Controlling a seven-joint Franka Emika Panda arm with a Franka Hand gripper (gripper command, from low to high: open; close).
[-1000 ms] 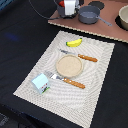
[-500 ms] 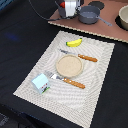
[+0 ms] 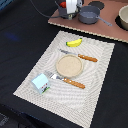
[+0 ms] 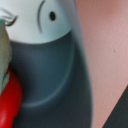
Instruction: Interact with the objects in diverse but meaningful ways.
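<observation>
1. Two views showed the scene. In the exterior view, a striped mat [image 3: 67, 65] lay on a black table [image 3: 20, 40].
2. A round tan plate [image 3: 69, 65] sat in the middle of the mat.
3. A yellow banana [image 3: 74, 42] lay on the mat, near its far edge, apart from the plate.
4. A knife [image 3: 80, 56] with a wooden handle lay just beyond the plate, between the plate and the banana.
5. A fork [image 3: 67, 80] with a wooden handle lay on the near side of the plate.
6. A pale carton [image 3: 40, 83] with a green mark stood on the mat's near corner, on the exterior view's left, just beside the fork's tip.
7. A pink board [image 3: 112, 31] lay at the far side of the table. A grey pot [image 3: 89, 14] sat on it, and a second grey pot [image 3: 66, 12] sat to that pot's left in the exterior view.
8. The gripper [image 3: 71, 6] hung over the second pot. It was white and blurry. A bit of red, the tomato [image 3: 62, 5], showed right beside it. I could not tell if the fingers were open or closed.
9. A pale bowl [image 3: 123, 18] sat at the exterior view's far right edge.
10. In the wrist view, everything was very close and blurry. The grey pot wall [image 4: 55, 75] filled the middle.
11. The red tomato [image 4: 9, 102] showed at one edge, against the pot's inside wall.
12. A white part with dark marks [image 4: 42, 20] was there too, and the pink board [image 4: 107, 45] lay outside the pot. The fingers did not show clearly here either.
</observation>
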